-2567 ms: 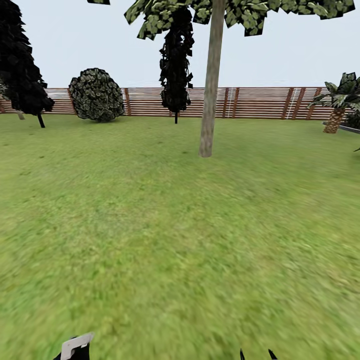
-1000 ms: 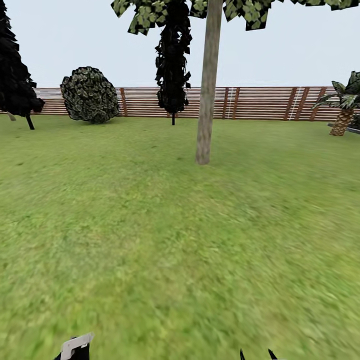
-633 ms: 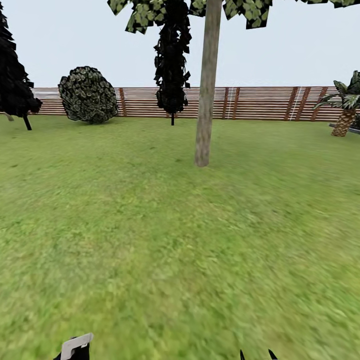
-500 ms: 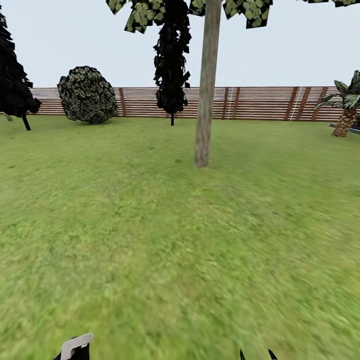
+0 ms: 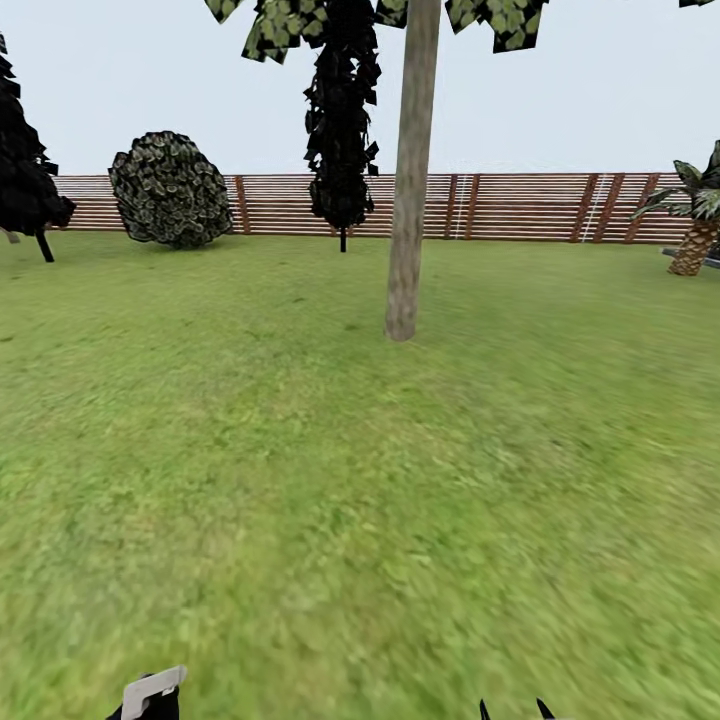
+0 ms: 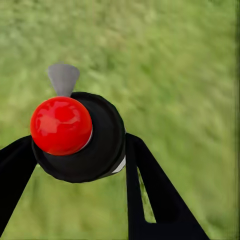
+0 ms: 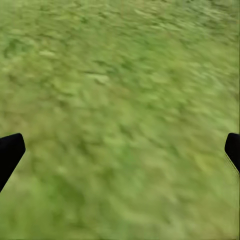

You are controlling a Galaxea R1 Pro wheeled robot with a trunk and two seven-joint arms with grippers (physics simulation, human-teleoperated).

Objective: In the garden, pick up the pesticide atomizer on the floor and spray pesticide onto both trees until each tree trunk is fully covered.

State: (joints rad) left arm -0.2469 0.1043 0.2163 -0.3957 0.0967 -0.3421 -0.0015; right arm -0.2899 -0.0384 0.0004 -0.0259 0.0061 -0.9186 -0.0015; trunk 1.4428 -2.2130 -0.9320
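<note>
My left gripper (image 6: 77, 145) is shut on the pesticide atomizer (image 6: 95, 145), a stubby black body with a red round cap and a grey nozzle, held over grass. Its end peeks in at the head view's bottom edge as a black shape with a pale grey piece (image 5: 150, 695). My right gripper (image 7: 122, 147) stands open over bare lawn, and its two black tips (image 5: 515, 710) poke in at the bottom. Ahead stands one tree, its thick pale grey-brown tree trunk (image 5: 405, 210) leaning slightly, its base a few metres off and its leafy crown (image 5: 500, 15) cut by the top edge.
Green lawn (image 5: 360, 480) runs from me to a brown slatted fence (image 5: 500, 205). A narrow black tree (image 5: 340, 120) stands behind the trunk, a round bush (image 5: 170, 190) at back left, another black tree (image 5: 25, 180) far left, a short palm (image 5: 695, 230) far right.
The whole head view has shifted: the trunk's base sits lower and a little larger, and the bush and left black tree have slid left. Both gripper ends keep their places.
</note>
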